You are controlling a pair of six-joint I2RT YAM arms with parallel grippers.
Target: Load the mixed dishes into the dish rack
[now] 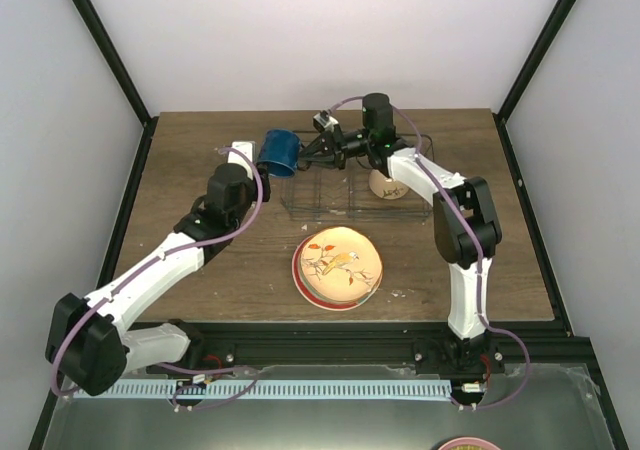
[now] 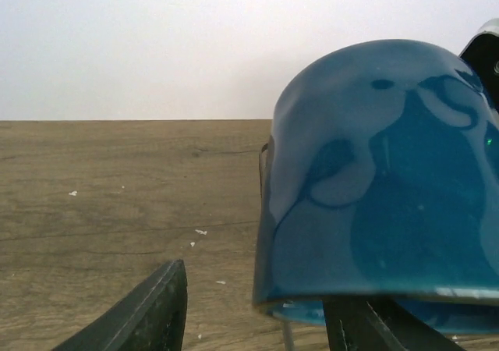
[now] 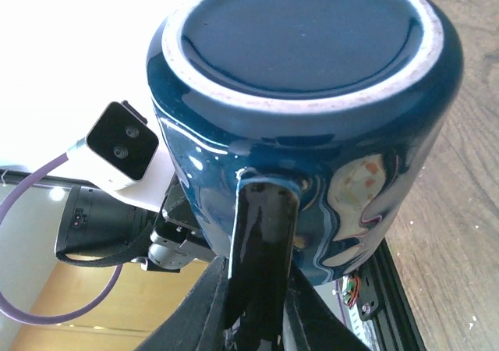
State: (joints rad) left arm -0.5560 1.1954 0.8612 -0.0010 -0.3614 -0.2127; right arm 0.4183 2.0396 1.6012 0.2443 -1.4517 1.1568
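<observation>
We see a dark wood-grain tabletop (image 1: 190, 160), flecked with small white specks, inside a booth of plain white walls (image 1: 300, 40) with black corner posts (image 1: 100, 40). The dark blue mug (image 1: 280, 153) hangs in the air over the far side, just left of the wire dish rack (image 1: 330, 208). The right tool (image 1: 310, 153) pinches its handle. The left tool (image 1: 255, 160) is spread, one finger at the mug's rim and the other clear of it. A cream bowl (image 1: 390, 190) sits at the rack's right end, half hidden by the right arm. The bird-print plate (image 1: 340, 260) tops a stack lying in front of the rack.
</observation>
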